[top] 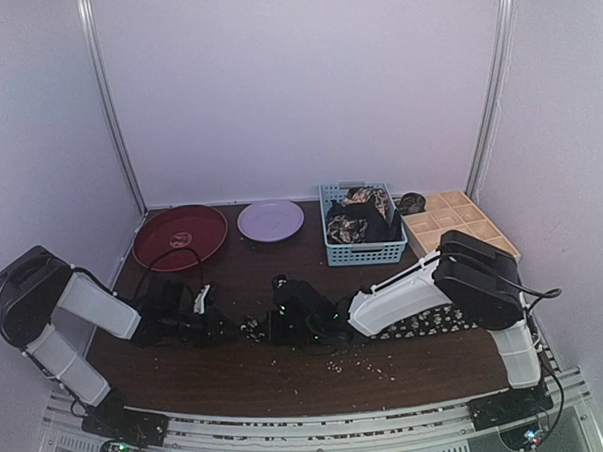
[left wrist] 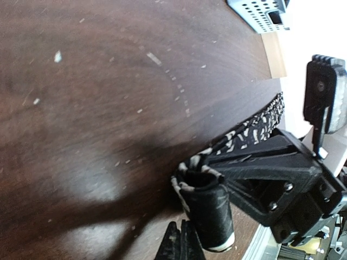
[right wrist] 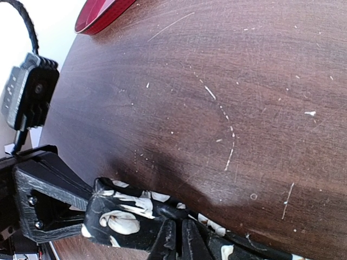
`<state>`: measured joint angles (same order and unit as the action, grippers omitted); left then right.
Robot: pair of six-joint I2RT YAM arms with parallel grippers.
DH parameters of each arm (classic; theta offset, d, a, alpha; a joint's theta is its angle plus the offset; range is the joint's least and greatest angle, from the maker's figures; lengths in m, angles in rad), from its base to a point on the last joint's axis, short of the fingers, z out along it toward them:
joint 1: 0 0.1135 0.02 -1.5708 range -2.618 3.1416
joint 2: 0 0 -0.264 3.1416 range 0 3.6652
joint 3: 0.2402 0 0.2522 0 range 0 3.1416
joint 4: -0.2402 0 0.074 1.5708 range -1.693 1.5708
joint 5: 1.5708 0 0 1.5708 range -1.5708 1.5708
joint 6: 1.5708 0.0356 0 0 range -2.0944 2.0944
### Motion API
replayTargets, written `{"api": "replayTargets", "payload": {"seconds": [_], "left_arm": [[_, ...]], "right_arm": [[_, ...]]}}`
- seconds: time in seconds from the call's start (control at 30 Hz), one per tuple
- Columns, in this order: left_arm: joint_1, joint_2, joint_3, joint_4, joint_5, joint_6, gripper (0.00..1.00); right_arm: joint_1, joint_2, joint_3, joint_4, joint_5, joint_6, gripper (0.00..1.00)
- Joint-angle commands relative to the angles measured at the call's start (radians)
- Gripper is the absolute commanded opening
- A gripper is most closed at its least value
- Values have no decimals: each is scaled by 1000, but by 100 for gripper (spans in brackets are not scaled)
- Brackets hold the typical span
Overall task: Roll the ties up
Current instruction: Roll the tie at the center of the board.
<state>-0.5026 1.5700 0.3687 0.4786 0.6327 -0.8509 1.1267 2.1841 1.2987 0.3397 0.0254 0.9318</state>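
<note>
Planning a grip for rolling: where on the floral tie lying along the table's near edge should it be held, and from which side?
Probably the rolled-up left end of the tie, pinched from the side with low, tilted jaws: it stands up off the table, so side-on jaws can catch it.

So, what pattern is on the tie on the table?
Black tie with cream flowers; right wrist view.

Two plates (top: 180, 236) (top: 270, 220), one basket (top: 366, 253), one tray (top: 461, 214)
</note>
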Motion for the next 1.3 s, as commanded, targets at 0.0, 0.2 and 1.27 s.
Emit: {"api": "replayTargets", "payload": {"seconds": [0.0,0.2,1.27], "left_arm": [[-20,-21,39,35,1,25,0],[-35,-46,70,-26,-32,61,0],[-79,-14,110,-36,-37,78,0]], "right_arm": [[-5,-32,-22,-21,-15,5,8],[-5,-38,-39,9,-39,23,11],[-26,-57,-113,106,-76,78,9]]}}
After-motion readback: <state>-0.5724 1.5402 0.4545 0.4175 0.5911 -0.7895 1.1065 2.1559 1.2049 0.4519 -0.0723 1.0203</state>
